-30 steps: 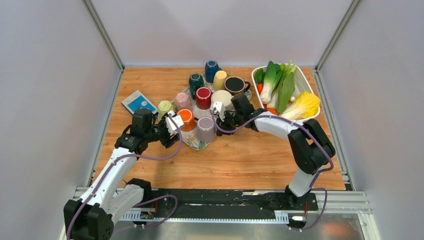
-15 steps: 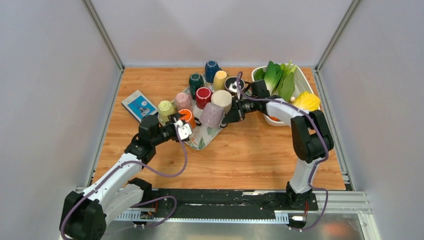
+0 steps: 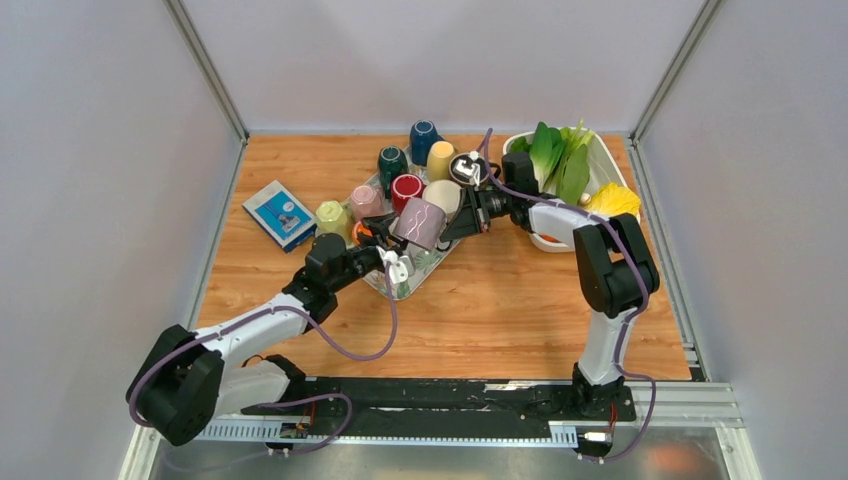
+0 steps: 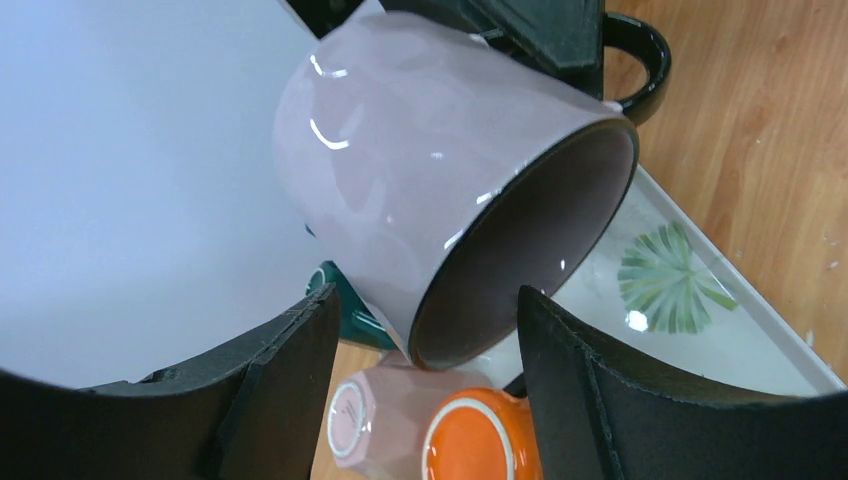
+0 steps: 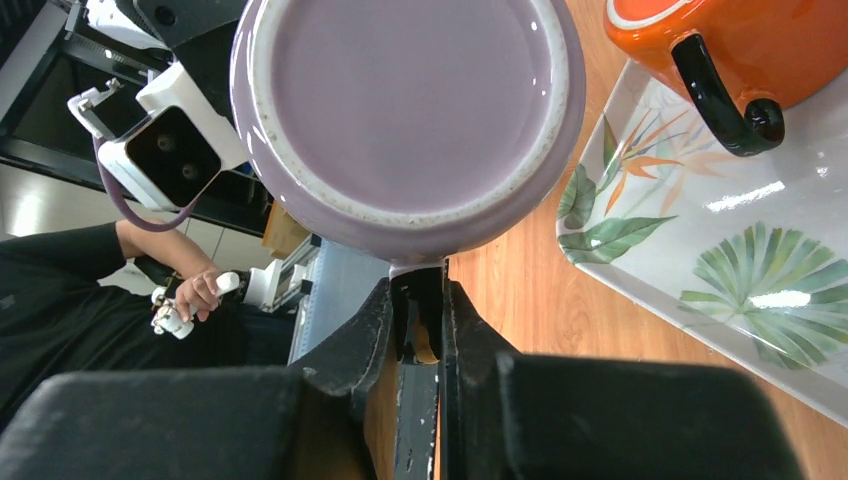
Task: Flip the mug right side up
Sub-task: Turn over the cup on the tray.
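The lavender mug (image 3: 420, 223) hangs tilted on its side above the patterned tray (image 3: 402, 288). My right gripper (image 3: 455, 222) is shut on its handle. In the right wrist view the mug's base (image 5: 410, 110) fills the top, with the gripper (image 5: 425, 320) clamped on the handle below it. My left gripper (image 3: 395, 265) is open just to the left of the mug. In the left wrist view the mug's dark mouth (image 4: 520, 250) faces down towards the open gripper (image 4: 425, 305), not touching the fingers.
Upside-down mugs crowd the tray: orange (image 4: 480, 440), pink (image 3: 366, 200), red (image 3: 407, 188), teal (image 3: 392, 160), cream (image 3: 440, 155), blue (image 3: 423, 135). A black mug (image 3: 467, 168) stands upright. A blue booklet (image 3: 282, 213) lies left. A white basket (image 3: 603, 165) of vegetables stands at the back right.
My right gripper has lifted the lavender mug off the tray and tipped it onto its side. My left arm has swung right and now sits at the left side of the mug.
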